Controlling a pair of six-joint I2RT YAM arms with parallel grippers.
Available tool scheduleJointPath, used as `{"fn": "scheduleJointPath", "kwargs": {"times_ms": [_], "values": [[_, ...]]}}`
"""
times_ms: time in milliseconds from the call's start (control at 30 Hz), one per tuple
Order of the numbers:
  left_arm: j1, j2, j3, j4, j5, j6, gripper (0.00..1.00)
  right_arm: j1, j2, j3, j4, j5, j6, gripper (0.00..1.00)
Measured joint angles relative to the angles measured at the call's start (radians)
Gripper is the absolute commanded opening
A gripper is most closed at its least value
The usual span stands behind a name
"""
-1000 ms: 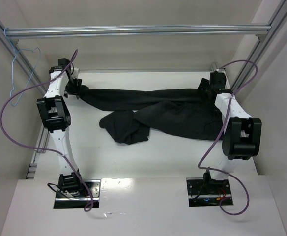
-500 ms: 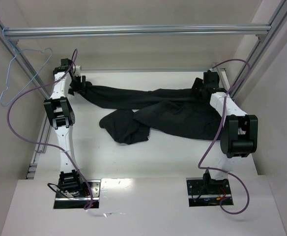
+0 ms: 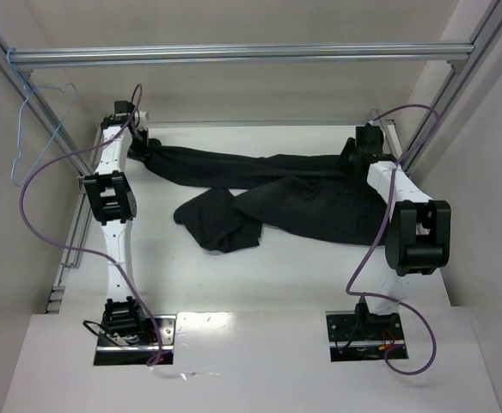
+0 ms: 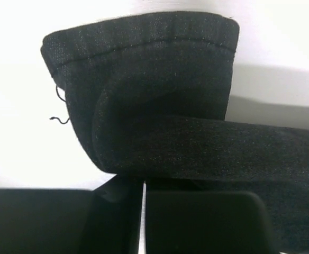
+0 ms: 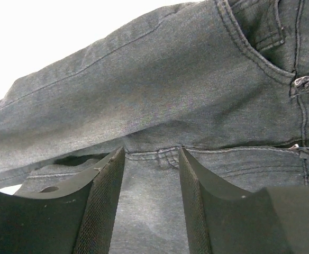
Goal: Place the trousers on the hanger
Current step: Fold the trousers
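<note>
At the far end of the table, top view: the trousers lie stretched across it from about 10 o'clock to 2 o'clock.

- One leg runs as a narrow dark band toward the far-left corner.
- The other leg is folded back into a crumpled heap just left of the table's centre.
- The wider waist part rests on the right half.

Left gripper: sits at the 10 o'clock end of the cloth. In its wrist view the two fingers stand pressed together with only a thin slit between them, pinching the leg near its stitched hem. The hem cuff rises above the fingers, and a loose thread hangs at its left edge.

Right gripper: sits at the 2 o'clock end, over the waist. Its fingers stand apart, with the waistband seam and a belt loop filling the gap. A pocket edge and a button show at 3 o'clock in that view. Cannot tell whether the pads actually press on the cloth.

Hanger: off the table at 10 o'clock, hooked on the left end of the silver frame bar. It hangs against the left wall, well apart from the trousers and carrying no cloth.
</note>
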Motion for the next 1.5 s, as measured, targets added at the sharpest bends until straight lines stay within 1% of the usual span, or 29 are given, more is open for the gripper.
{"fn": "scheduleJointPath", "kwargs": {"times_ms": [67, 100, 200, 300, 400, 500, 567, 600, 633, 667, 700, 733, 767, 800, 867, 967, 1067, 1100, 1167, 1333, 1500], "values": [[-0.004, -0.022, -0.037, 0.017, -0.021, 0.009, 0.00, 0.000, 0.008, 0.000, 0.002, -0.001, 0.007, 0.48], [-0.006, -0.049, -0.089, 0.035, -0.039, 0.027, 0.00, 0.000, 0.013, 0.000, 0.003, -0.001, 0.008, 0.47], [-0.008, -0.153, -0.272, 0.056, -0.099, 0.089, 0.00, 0.000, 0.033, 0.000, 0.006, 0.000, 0.011, 0.44], [-0.004, -0.271, -0.474, 0.051, -0.166, 0.148, 0.00, 0.000, 0.050, 0.000, 0.008, 0.000, 0.011, 0.44], [-0.003, -0.376, -0.631, 0.035, -0.225, 0.203, 0.00, 0.000, 0.062, 0.000, 0.008, 0.006, 0.011, 0.44], [-0.003, -0.461, -0.735, 0.024, -0.290, 0.243, 0.01, 0.000, 0.077, 0.000, 0.008, 0.016, 0.011, 0.44], [-0.002, -0.500, -0.779, 0.023, -0.333, 0.267, 0.04, 0.000, 0.089, 0.000, 0.008, 0.023, 0.011, 0.44], [-0.002, -0.513, -0.790, 0.017, -0.351, 0.273, 0.09, 0.000, 0.093, 0.000, 0.008, 0.025, 0.011, 0.45], [-0.002, -0.521, -0.795, 0.012, -0.367, 0.282, 0.18, 0.000, 0.097, 0.000, 0.007, 0.026, 0.010, 0.48], [-0.002, -0.525, -0.795, 0.008, -0.380, 0.294, 0.45, 0.000, 0.099, 0.000, 0.007, 0.027, 0.008, 0.48], [-0.002, -0.527, -0.795, 0.005, -0.395, 0.307, 0.59, 0.000, 0.100, 0.000, 0.008, 0.028, 0.005, 0.50], [-0.002, -0.528, -0.794, -0.001, -0.408, 0.315, 0.67, 0.000, 0.100, 0.000, 0.008, 0.027, 0.004, 0.50], [-0.002, -0.529, -0.790, -0.013, -0.418, 0.320, 0.74, 0.000, 0.100, 0.000, 0.008, 0.027, 0.003, 0.53], [-0.002, -0.529, -0.780, -0.031, -0.425, 0.321, 0.80, 0.000, 0.100, 0.000, 0.008, 0.027, 0.002, 0.53], [-0.002, -0.529, -0.742, -0.068, -0.437, 0.322, 0.83, 0.000, 0.101, 0.000, 0.008, 0.028, -0.002, 0.54], [-0.002, -0.531, -0.655, -0.099, -0.452, 0.319, 0.83, 0.000, 0.101, 0.000, 0.008, 0.034, -0.008, 0.54], [-0.004, -0.534, -0.573, -0.095, -0.454, 0.319, 0.83, 0.000, 0.101, 0.004, 0.005, 0.038, -0.023, 0.42], [-0.006, -0.536, -0.555, -0.091, -0.453, 0.320, 0.83, 0.000, 0.105, 0.013, 0.003, 0.040, -0.028, 0.36], [-0.014, -0.536, -0.529, -0.077, -0.453, 0.325, 0.83, 0.000, 0.123, 0.046, 0.002, 0.043, -0.036, 0.31], [-0.062, -0.494, -0.522, -0.037, -0.478, 0.352, 0.83, 0.000, 0.176, 0.143, 0.005, 0.047, -0.049, 0.31], [-0.091, -0.390, -0.506, 0.002, -0.506, 0.406, 0.84, 0.000, 0.193, 0.159, 0.006, 0.040, -0.055, 0.34]]}}
